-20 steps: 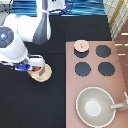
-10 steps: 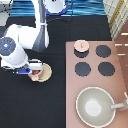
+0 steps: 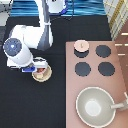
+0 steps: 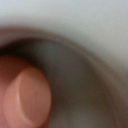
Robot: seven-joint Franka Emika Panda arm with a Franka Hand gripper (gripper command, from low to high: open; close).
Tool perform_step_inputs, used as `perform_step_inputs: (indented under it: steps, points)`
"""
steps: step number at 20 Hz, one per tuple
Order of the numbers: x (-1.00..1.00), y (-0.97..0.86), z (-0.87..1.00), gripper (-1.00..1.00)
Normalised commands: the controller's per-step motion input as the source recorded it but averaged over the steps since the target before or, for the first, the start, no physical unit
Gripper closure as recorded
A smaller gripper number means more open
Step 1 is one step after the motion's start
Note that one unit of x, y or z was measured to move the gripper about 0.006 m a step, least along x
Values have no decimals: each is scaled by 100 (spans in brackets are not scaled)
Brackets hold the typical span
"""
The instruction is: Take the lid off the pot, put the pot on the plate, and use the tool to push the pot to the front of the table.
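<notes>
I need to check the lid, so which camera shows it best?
The exterior view: the lid shows whole, knob up, on the stove's burner at its top left corner. The wrist view shows no lid, only a close blurred rim and a pinkish-orange thing inside it. The tool is far off, over the pot on the plate.

gripper (image 3: 36, 69) over the pot (image 3: 40, 73) – smooth glossy shell | lid (image 3: 81, 47) – matt pinkish-tan | table (image 3: 30, 105) – matt black | pan (image 3: 97, 106) – smooth, dull grey-beige
</notes>
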Motion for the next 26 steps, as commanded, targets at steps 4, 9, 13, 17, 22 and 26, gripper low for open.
perform_step_inputs:
  steps: [4, 9, 13, 17, 22, 26]
  points:
    - [-10, 0, -4, 100]
    - [-32, 10, -1, 100]
    - [-32, 15, 3, -100]
    - [-27, 5, 25, -100]
    - [-39, -6, 62, -100]
    - [-58, -37, 74, -100]
